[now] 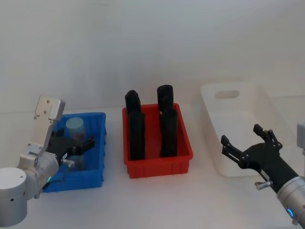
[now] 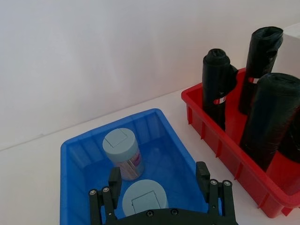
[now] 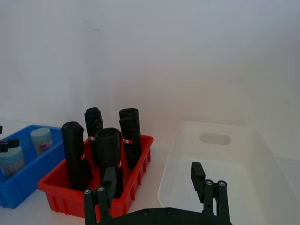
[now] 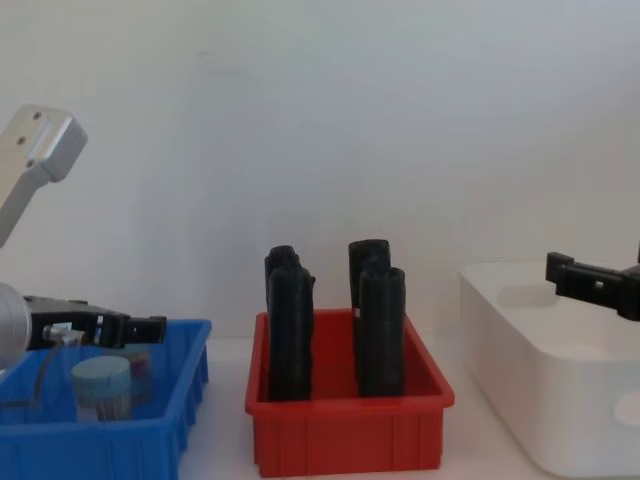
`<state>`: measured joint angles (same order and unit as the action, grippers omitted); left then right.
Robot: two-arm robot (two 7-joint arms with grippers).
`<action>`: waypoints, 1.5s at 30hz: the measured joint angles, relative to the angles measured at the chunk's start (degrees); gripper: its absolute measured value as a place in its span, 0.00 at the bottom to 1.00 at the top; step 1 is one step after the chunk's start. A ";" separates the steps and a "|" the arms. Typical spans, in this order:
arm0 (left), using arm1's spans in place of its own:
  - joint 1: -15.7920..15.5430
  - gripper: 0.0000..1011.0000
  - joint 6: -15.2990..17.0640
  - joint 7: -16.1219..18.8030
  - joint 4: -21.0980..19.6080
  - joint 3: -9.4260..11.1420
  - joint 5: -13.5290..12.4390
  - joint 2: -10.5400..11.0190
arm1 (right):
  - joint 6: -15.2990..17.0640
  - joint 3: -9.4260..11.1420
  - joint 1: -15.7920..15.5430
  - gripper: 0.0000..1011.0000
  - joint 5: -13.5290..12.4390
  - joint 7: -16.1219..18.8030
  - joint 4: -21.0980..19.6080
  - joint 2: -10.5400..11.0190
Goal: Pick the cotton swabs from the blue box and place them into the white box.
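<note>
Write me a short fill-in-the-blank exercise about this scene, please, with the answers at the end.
1. The blue box holds ___ jars of cotton swabs.
2. The red bin holds ___ black cylinders.
3. The left gripper, open, hangs over the ___ box.
4. The right gripper, by the white box, is not shut but ___.

Answers: two; four; blue; open.

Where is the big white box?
In the head view the white box sits on the robot's right, just beside the red bin, with the open right gripper hovering at its near side.
</note>
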<state>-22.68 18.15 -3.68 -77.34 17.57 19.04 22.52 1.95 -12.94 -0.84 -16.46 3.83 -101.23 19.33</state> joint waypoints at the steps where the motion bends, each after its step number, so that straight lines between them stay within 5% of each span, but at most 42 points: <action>1: -0.49 0.99 0.09 -0.24 1.00 -0.15 0.11 -0.17 | 0.00 0.00 0.00 0.99 0.00 0.00 0.00 0.00; 24: -6.67 0.99 -0.46 -3.32 14.05 -1.17 0.27 -2.45 | 0.00 0.00 0.00 0.99 0.00 0.00 0.00 0.00; 38: -7.78 0.99 -0.61 -4.14 17.21 -1.65 -0.33 -2.74 | 0.00 0.00 0.00 0.99 0.00 0.00 0.00 0.00; 45: -7.48 0.87 -0.53 -4.42 17.29 -1.92 0.16 -2.61 | 0.00 0.00 0.00 0.99 0.00 0.00 0.00 0.00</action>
<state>-30.17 17.62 -8.10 -60.05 15.66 19.20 19.91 1.95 -12.94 -0.84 -16.47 3.83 -101.23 19.33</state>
